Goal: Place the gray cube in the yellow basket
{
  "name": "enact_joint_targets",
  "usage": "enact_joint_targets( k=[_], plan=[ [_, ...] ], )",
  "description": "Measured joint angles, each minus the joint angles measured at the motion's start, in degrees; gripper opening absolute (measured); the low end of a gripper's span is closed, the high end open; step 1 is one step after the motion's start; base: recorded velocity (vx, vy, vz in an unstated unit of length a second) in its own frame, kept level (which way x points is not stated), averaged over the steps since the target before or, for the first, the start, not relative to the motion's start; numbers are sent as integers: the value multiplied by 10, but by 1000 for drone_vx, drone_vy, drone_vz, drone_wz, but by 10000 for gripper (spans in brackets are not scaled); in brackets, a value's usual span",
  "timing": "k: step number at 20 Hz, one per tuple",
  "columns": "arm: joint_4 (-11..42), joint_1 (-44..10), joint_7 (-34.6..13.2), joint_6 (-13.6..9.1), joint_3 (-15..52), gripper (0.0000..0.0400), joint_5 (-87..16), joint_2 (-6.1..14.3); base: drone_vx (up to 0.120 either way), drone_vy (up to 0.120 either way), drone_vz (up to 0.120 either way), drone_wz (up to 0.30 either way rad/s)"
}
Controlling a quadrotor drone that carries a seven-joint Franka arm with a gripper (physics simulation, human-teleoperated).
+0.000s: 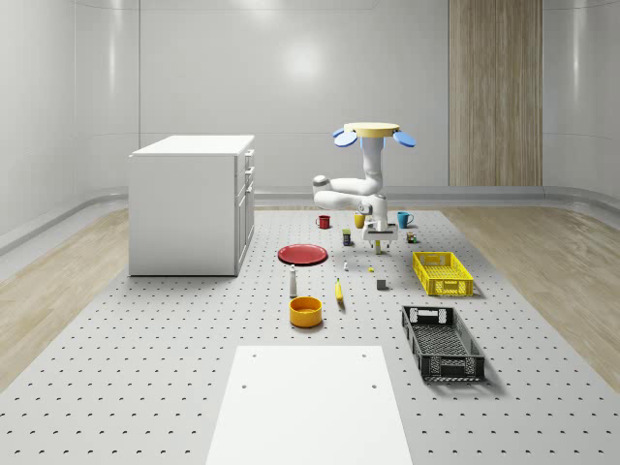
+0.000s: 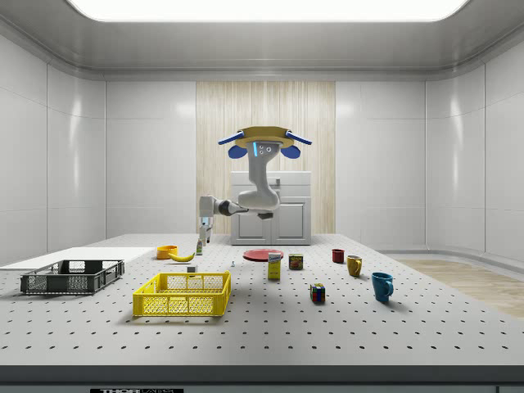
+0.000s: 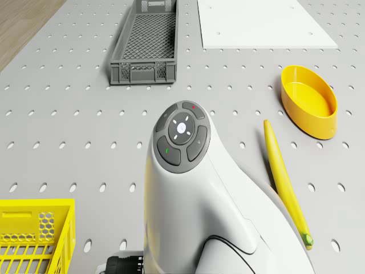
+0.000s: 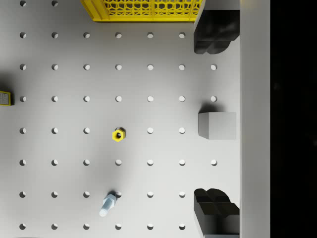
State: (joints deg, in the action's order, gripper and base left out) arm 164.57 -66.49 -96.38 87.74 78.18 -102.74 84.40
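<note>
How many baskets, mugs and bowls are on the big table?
Baskets: 2, the yellow basket and the black basket
Mugs: 3, the red mug, the yellow mug and the blue mug
Bowls: 1, the orange bowl
Total: 6

Room: pale grey panelled walls (image 1: 291, 77), one wood-slat panel (image 1: 494, 92) at 1 o'clock in the whole-scene view. Wood floor (image 1: 58, 291) around a grey perforated platform (image 1: 145, 368). White drawer cabinet (image 1: 189, 203) at 10 o'clock. White board (image 1: 310, 407) at 6 o'clock. Ceiling light panel (image 2: 262, 8) glows overhead.
</note>
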Motion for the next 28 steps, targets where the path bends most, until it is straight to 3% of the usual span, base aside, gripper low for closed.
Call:
enact_joint_targets(
  k=[10,28],
  plan=[
    [0,-2,-2,9,2,400,4,10,116,0,-120,0],
    [-33,4,28,57,-86,400,-75,24,0,0,0,0]
  ],
)
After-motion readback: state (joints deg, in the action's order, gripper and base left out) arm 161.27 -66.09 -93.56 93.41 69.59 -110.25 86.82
